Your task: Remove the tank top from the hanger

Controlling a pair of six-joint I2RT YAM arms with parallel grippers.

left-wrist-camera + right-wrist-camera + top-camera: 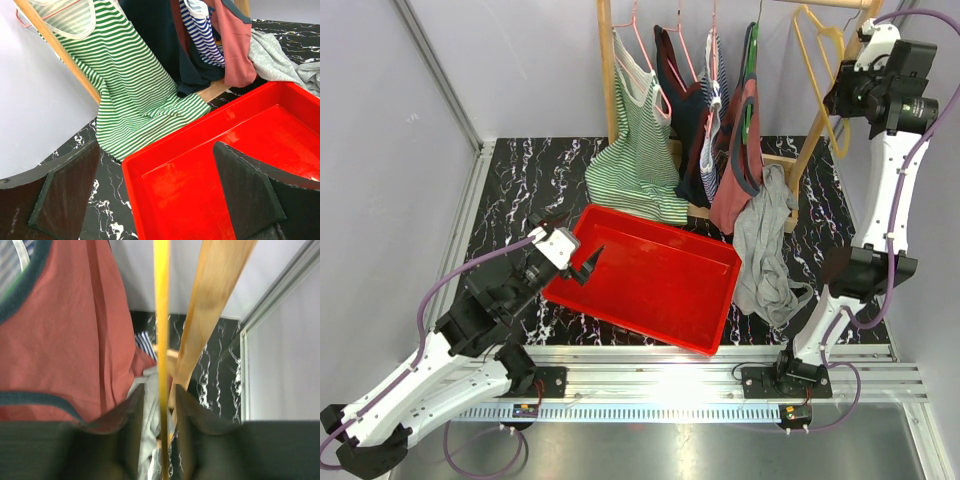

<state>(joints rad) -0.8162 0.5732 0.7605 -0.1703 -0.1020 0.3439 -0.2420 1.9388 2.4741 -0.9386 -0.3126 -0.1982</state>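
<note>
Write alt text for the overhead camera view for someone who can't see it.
A grey tank top lies crumpled on the black marbled table beside an empty red tray, below a wooden rack hung with several other tank tops. The right claw is raised at a bare yellow hanger; the left claw hovers open over the tray's left edge.

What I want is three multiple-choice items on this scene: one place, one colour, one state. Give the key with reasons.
1. The grey tank top lies: A on the table right of the red tray; B inside that tray; C hanging up.
2. The bare hanger is: A blue; B yellow; C white.
3. The left gripper is: A shut tight; B shut on cloth; C open.
Key: 1 A, it is heaped beside the tray's right end; 2 B, its yellow wire carries nothing; 3 C, its fingers stand wide apart.
</note>
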